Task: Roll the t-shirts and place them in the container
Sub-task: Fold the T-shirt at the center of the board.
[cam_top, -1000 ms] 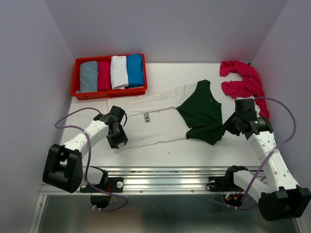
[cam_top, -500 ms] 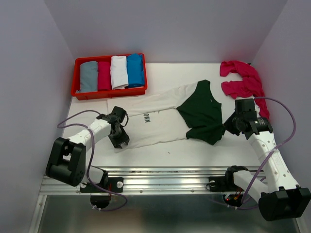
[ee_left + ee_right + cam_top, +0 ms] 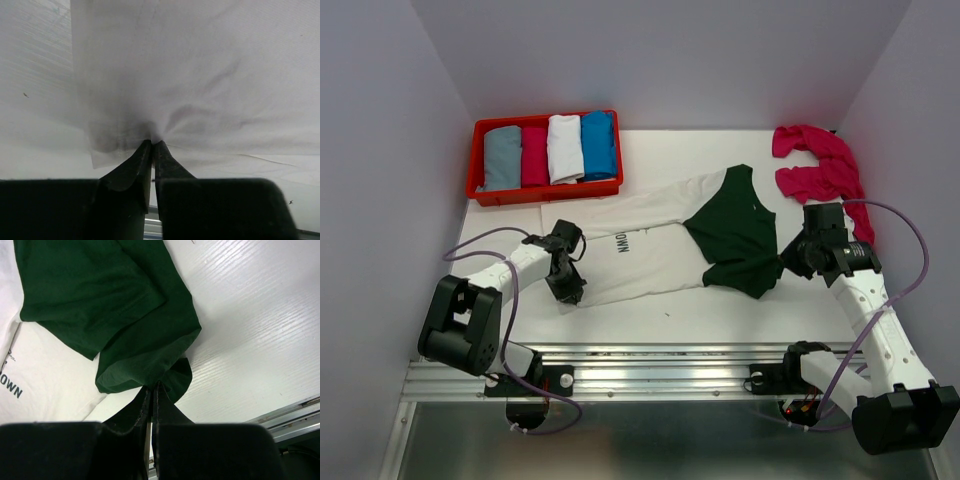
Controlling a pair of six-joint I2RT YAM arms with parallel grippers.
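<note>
The left claw [image 3: 151,142] is pressed together on the white hem of the tee [image 3: 650,250], and the cloth puckers at its tips. The right claw [image 3: 151,386] is closed too, pinching the edge of the dark green part of the same tee.

The tee lies spread on the table [image 3: 740,310], just in front of the tray [image 3: 545,192] and reaching to the right of it. Its white body is nearer the tray and its green part is farther away. The left claw stands in front of the tray, toward the arm bases. The right claw is well to the right of the tray. The pink tee lies crumpled far to the right of the tray. Inside the tray, four rolls [image 3: 565,148] lie side by side.

In my judgement the step is the folding of the tee, with each claw holding one end, and the rolling is not yet begun. The next move is to lift the held near edge and carry it back over the tee, evenly and gently, so that neither grip slips. After that the tee can be rolled from one end.
</note>
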